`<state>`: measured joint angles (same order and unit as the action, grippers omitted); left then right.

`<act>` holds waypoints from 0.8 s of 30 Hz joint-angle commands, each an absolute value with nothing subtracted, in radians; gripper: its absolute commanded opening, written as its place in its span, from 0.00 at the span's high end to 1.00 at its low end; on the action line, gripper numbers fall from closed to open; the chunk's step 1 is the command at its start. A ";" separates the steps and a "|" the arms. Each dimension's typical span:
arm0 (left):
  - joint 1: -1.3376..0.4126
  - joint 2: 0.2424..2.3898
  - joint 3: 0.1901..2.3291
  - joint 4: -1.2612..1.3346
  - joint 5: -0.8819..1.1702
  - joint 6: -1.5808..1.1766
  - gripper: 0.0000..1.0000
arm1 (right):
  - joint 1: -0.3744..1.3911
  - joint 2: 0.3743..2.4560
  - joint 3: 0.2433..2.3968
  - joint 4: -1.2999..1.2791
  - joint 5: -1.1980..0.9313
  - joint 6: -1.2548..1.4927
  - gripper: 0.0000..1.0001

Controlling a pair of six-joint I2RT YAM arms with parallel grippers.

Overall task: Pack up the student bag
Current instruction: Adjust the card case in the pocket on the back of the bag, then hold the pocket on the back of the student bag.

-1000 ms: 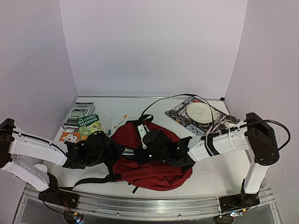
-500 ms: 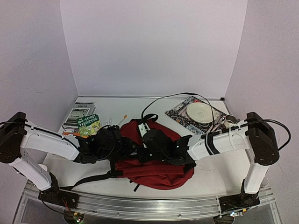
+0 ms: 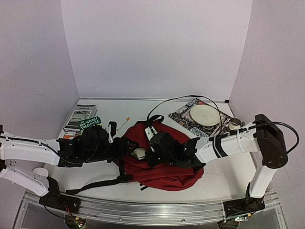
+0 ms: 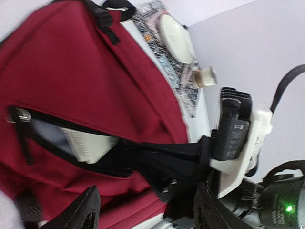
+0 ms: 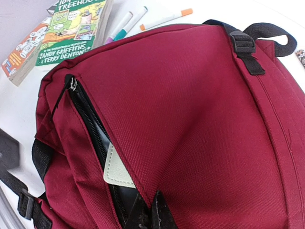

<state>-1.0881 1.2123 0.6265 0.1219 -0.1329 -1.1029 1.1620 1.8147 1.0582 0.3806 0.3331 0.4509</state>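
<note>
The student bag [image 3: 164,167], dark red, lies flat in the middle of the table. Its black zipper slot [image 5: 88,126] gapes open, and a pale flat stitched thing [image 5: 116,168] sits inside it, also seen in the left wrist view [image 4: 88,143]. My right gripper [image 5: 153,215] is shut on the red fabric edge of that opening, holding it up. Just left of the bag, my left gripper [image 4: 147,212] faces the opening. Its fingers [image 4: 83,210] stand wide apart with nothing held between them.
A patterned tray [image 3: 183,116] with a cream plate [image 3: 205,114] and a small cup [image 3: 233,125] sit at the back right. Stacked books [image 3: 81,113], a green book [image 3: 89,124] and several pens [image 3: 123,123] lie at the back left. A black strap [image 3: 95,183] trails out front left.
My left gripper went from shut to open at the bag's opening, and the pale flat thing now shows inside it. The bag shifted slightly right. My right gripper kept its hold.
</note>
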 commanded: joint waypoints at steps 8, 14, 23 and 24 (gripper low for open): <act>-0.823 1.167 0.730 -0.250 -0.063 -0.882 0.25 | 1.134 1.729 1.022 0.357 0.310 0.350 1.00; -0.699 1.266 0.717 -0.129 0.173 -0.838 0.23 | 1.132 1.719 1.013 0.358 0.272 0.325 1.00; -0.598 1.427 0.730 0.029 0.410 -0.805 0.30 | 1.132 1.704 0.983 0.389 0.229 0.285 1.00; -0.587 1.444 0.729 0.051 0.436 -0.803 0.33 | 1.132 1.705 0.981 0.395 0.227 0.283 1.00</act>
